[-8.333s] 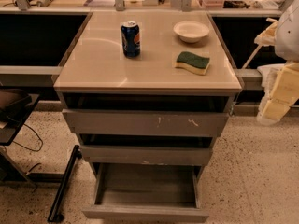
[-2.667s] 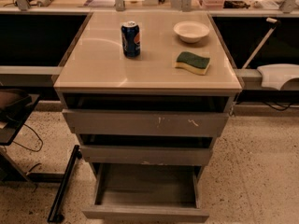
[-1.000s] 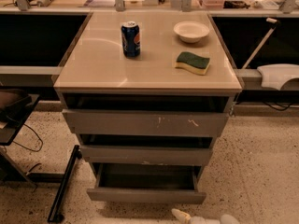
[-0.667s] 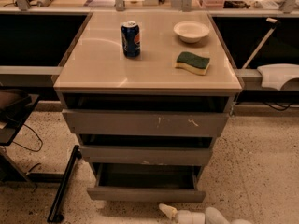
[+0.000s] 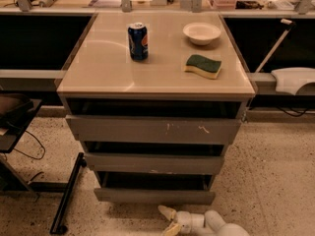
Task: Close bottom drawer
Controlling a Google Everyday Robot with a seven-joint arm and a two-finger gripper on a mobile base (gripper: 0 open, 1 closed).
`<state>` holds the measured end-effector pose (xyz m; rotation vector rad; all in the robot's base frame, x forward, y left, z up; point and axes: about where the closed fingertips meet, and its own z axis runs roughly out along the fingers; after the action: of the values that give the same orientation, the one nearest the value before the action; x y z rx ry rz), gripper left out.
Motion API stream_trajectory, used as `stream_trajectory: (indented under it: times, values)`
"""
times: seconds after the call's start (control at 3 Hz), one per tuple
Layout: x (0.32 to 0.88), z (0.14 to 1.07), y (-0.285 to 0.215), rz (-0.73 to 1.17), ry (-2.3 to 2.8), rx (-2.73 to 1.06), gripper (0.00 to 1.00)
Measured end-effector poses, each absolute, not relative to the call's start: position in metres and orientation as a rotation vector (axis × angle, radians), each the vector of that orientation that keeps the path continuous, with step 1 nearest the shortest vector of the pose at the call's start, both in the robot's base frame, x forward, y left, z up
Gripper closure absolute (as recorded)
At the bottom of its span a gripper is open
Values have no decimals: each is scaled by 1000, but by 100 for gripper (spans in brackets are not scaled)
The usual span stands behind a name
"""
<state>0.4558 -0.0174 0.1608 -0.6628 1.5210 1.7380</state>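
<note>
Camera view: only 1 thing carries a label, the blue can [image 5: 138, 42] on the cabinet top [image 5: 98, 68]. It has a round red-white mark on the side, but the lettering is too small to read. No other writing is legible.

The bottom drawer [image 5: 155, 196] is the lowest and narrowest of 3 grey fronts, plain and slim with no handle. It sits partly out, with a dark gap showing above its front, so it is not flush. Its inside is in shadow and the base can't be made out.

Above it are the middle drawer [image 5: 155, 163] and the top drawer [image 5: 155, 130] (the widest, with white scratch marks right of centre). Both also show dark gaps above their fronts.

The gripper [image 5: 169, 221] is low at the bottom edge of the view, just in front of the bottom drawer's front and a little right of its centre. Its 2 pale fingers [image 5: 166, 212] are spread apart with nothing between them. The upper tip is close to the front's lower edge, and I can't tell whether it touches. The arm behind it is cut off by the edge of the view.

Also on the top are a white bowl [image 5: 202, 33] at the back right and a green-and-yellow sponge [image 5: 203, 66] in front of it, well apart from the can.

A white object [image 5: 294, 79] at the right is cut off and hard to identify.
</note>
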Motion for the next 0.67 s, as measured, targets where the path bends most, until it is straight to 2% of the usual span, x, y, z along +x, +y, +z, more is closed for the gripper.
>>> stream_trajectory:
  times: [0.33, 0.67]
  values:
    - [476, 175, -38, 1574, 1508, -653, 0]
    - [536, 256, -73, 1236, 1393, -681, 0]
